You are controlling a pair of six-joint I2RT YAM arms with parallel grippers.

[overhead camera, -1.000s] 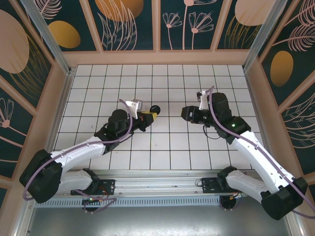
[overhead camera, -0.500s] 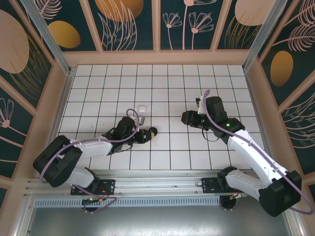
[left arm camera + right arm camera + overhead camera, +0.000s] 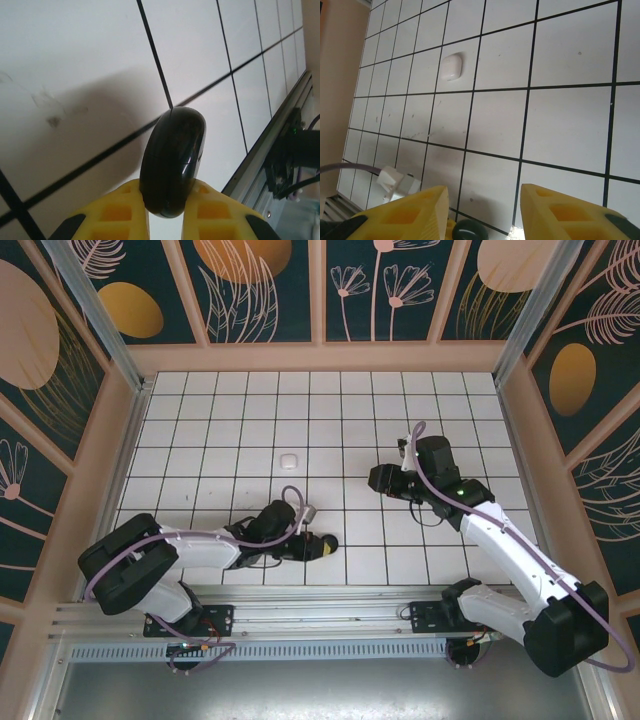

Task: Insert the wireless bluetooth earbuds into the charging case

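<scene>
- Your left gripper (image 3: 167, 190) pinched the glossy black charging case; the left wrist view showed that grip, with the front rail (image 3: 265, 145) close by.
- A small white thing lay on the tiled surface (image 3: 230, 400), well apart from that case.
- Your right gripper (image 3: 482, 210) stood spread and empty, with bare tiles between it and the white thing.
</scene>
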